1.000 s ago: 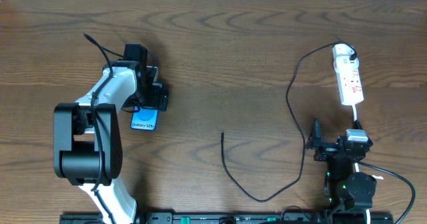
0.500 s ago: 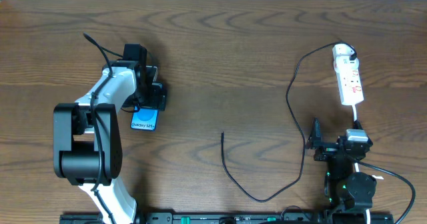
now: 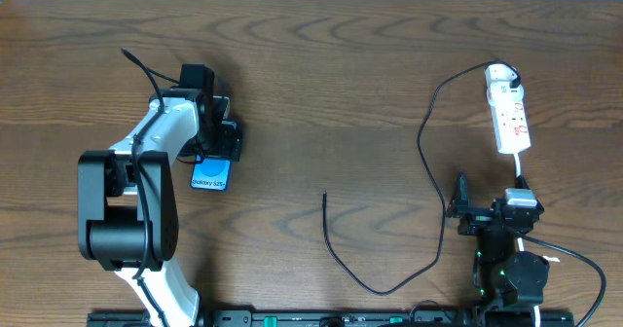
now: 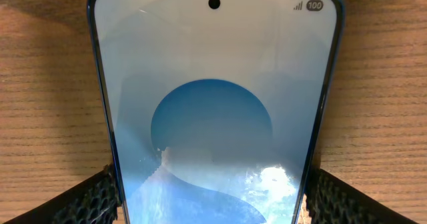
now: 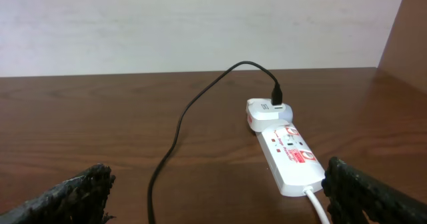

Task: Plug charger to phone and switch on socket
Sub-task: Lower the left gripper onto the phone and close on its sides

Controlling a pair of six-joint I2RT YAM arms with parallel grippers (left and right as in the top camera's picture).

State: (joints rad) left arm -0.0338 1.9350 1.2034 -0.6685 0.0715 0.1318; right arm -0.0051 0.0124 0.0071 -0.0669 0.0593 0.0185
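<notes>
Nearest, at five o'clock, the right gripper gapes empty; the charger, likely limp and light, is best pinched behind its tip at six o'clock, open table around; the left gripper straddles the slick, fragile phone by its long edges at nine o'clock, grip uncertain; the socket lies farthest, at two o'clock.

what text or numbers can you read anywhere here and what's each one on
"100": battery badge, top right corner of the phone screen, left wrist view.
"Galaxy S25+": on the phone screen, overhead view.
Red print on the socket: too blurred to read.
</notes>
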